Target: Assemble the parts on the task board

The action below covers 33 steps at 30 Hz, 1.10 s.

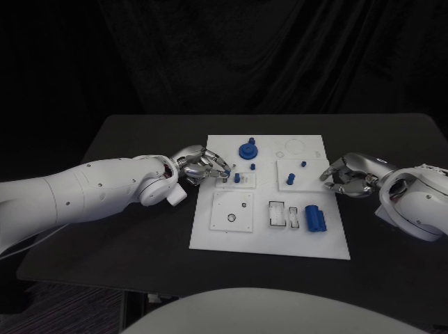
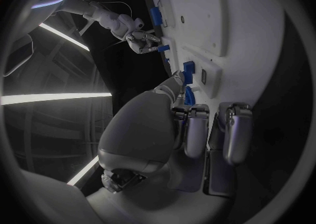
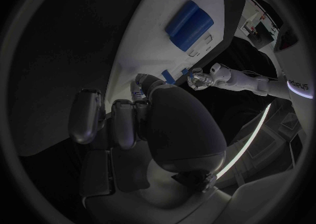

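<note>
Right now you are bringing the left hand (image 1: 202, 167), fingers curled at a small blue part (image 1: 237, 177) mid-frame on the task board (image 1: 269, 236) though I cannot tell whether clamped, so pinch that light, stiff, probably slippery peg by its sides.

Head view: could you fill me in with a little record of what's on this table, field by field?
Surface: black table
Board: white task board at the middle
Parts: blue pieces on the board, among them a blue cylinder and a round-based peg
Left hand: at the board's left edge
Right hand: at the board's right edge
</note>
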### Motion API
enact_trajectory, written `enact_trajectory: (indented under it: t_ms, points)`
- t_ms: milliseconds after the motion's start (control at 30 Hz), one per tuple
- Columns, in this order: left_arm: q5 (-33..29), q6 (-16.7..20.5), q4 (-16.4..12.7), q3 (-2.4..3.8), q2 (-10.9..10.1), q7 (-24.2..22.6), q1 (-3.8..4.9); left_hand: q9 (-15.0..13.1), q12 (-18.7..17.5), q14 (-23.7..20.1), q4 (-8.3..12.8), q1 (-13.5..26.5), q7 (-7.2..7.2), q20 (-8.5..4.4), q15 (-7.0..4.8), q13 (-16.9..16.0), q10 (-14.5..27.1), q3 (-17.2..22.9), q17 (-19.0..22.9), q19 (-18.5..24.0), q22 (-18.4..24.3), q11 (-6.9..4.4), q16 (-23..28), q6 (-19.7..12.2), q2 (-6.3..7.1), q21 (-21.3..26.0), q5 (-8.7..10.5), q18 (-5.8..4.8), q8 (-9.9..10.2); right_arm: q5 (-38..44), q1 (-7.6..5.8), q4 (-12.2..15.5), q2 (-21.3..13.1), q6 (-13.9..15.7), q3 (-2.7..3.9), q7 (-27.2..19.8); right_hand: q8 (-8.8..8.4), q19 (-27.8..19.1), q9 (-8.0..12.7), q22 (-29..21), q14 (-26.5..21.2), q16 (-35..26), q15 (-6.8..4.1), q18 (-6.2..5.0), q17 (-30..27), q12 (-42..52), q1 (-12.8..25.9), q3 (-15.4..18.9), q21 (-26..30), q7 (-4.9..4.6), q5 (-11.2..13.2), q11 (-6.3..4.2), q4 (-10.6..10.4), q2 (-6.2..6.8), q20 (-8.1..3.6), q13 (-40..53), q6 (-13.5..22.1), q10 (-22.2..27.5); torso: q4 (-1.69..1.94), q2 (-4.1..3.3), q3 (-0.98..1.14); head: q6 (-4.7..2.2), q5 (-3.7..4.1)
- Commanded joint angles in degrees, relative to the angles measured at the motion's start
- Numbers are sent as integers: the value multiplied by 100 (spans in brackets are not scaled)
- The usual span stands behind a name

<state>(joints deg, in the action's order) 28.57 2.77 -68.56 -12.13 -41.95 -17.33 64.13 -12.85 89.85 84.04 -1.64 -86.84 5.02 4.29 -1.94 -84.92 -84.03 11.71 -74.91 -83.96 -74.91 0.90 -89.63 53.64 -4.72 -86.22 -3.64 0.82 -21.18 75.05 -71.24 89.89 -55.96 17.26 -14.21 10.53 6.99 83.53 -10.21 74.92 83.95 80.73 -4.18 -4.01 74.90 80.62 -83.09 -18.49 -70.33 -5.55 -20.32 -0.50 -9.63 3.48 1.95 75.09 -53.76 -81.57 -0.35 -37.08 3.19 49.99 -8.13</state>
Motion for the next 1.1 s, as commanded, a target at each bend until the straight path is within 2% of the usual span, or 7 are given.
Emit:
enact_trajectory:
  t_ms: [33,233,433,800,900,1100]
  points:
    - [583,446,60,5,34,-222,-42,-1194,15,596,1,-33,26,30,31,-508,-597,-51,-1509,-366,-1386,25,-37,134,26,-26,17,12,52,15,16,18,-13,-33,3,61,22,-13,-4,978,370,-24,28,2,667,-2,-38,4,22,2,29,28,18,-17,40,489,-15,-8,4,-3,4,1,-10]
    - [781,727,196,6,72,-468,-148,-1100,15,596,-5,-57,-6,36,21,-508,-597,-119,-1509,-359,-1382,-1,-37,309,84,-18,47,15,160,15,26,27,-27,-30,3,57,19,-9,-3,982,373,-14,28,4,675,1,-38,4,10,3,30,28,19,-18,40,492,-12,-10,9,6,5,1,2]
    - [833,772,276,6,89,-531,-211,-1050,15,596,-19,-68,-20,36,25,-508,-597,-156,-1509,-345,-1376,3,-37,393,102,-1,63,19,220,15,38,31,-47,-32,3,58,19,-9,-3,982,373,-14,28,4,675,1,-38,4,10,3,30,28,19,-18,40,492,-12,-10,8,6,2,1,-7]
    - [851,572,350,6,85,-470,-248,-956,15,596,-34,-126,29,57,63,-508,-597,-184,-1509,-329,-1371,55,-37,432,65,13,60,22,362,15,59,28,-57,-34,3,60,14,-9,-1,982,374,-10,28,4,678,10,-39,4,9,4,31,27,21,-20,40,501,-6,-18,7,7,1,1,-25]
    - [852,525,358,6,75,-462,-251,-928,15,596,-31,-147,50,68,79,-508,-597,-190,-1509,-329,-1371,73,-37,416,50,11,54,21,413,15,60,26,-56,-36,3,61,14,-9,-1,982,374,-10,28,4,678,10,-39,4,9,4,31,27,21,-20,40,501,-6,-18,14,7,-5,1,-22]
    - [852,446,369,6,61,-450,-255,-842,15,596,-27,-192,87,102,114,-508,-597,-214,-1509,-331,-1373,108,-37,311,-2,4,46,20,579,15,62,21,-51,-38,3,63,9,-5,1,985,373,-13,27,6,675,7,-46,2,0,7,29,25,27,-19,40,498,1,-16,7,9,3,1,-31]
